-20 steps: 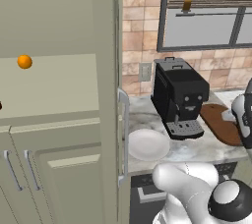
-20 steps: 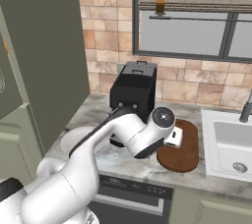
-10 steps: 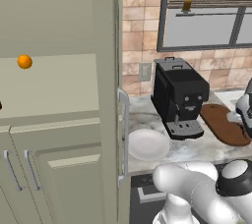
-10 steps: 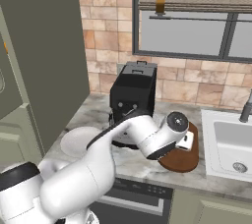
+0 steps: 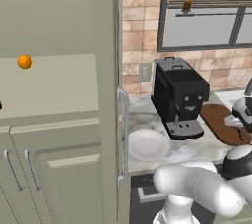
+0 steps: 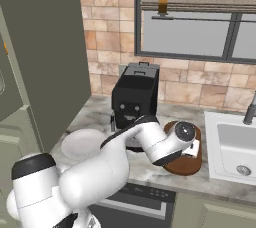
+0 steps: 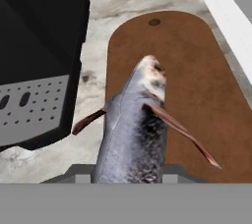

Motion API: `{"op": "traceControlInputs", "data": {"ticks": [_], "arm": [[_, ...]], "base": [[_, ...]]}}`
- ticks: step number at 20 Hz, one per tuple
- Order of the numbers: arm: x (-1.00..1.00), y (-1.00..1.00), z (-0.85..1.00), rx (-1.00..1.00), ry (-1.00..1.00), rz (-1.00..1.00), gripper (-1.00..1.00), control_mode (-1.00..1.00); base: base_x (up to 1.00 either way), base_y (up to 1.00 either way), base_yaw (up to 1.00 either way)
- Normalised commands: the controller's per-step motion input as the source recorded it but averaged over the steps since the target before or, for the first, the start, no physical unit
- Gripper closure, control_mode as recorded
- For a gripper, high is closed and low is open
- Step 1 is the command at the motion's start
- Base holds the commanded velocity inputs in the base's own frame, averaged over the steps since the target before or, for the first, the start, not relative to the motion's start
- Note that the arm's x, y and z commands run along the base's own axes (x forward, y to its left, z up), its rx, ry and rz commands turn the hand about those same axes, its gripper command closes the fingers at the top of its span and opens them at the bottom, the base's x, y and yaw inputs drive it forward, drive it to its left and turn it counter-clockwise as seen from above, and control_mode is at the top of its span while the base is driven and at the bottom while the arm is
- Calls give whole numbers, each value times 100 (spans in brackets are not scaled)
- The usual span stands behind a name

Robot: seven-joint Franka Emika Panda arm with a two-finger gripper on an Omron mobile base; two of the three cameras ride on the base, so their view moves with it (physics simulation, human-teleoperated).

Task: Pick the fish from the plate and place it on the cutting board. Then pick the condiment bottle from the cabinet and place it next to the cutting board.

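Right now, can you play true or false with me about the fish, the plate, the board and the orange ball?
1. The fish is above the cutting board. True.
2. The plate still has the fish on it. False: the plate is bare and the fish is in the gripper, its head over the board.
3. The coffee machine stands between the plate and the board. True.
4. The orange ball lies on the counter beside the sink. False: it sits in the cabinet recess.
5. The board is white. False: it is dark brown wood.
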Motion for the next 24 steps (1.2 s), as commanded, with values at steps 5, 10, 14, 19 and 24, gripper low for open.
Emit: {"op": "traceControlInputs", "data": {"ticks": [5, 10, 14, 19, 24], "arm": [[36, -2, -12, 0, 0, 0, 100, -100], [33, -22, -8, 0, 0, 0, 100, -100], [21, -36, -22, 0, 0, 0, 100, -100], [13, -23, -34, 0, 0, 0, 100, -100], [4, -5, -27, 0, 0, 0, 100, -100]], "base": [[0, 0, 0], [0, 0, 0], [0, 0, 0], [0, 0, 0], [0, 0, 0]]}}
